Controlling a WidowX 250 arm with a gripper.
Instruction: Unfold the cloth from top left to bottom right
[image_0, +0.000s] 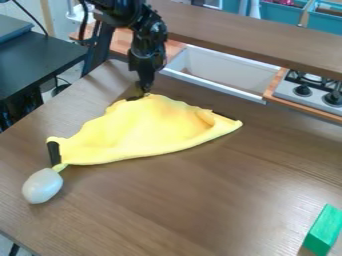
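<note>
Beyond the cloth, bin with pink contents

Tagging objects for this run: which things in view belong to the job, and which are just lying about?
For the job:
yellow fabric cloth, partly bunched
black robot hand, at the cloth's top edge

Lying about:
pale egg-shaped object by the cloth's lower-left corner
green rectangular block, lower right of view

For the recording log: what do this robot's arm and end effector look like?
The glossy black, jointed robot arm has bulky, angular segments, with a black cable looping beside its upper part. Its black end effector tapers to a narrow, dark tip.
</note>
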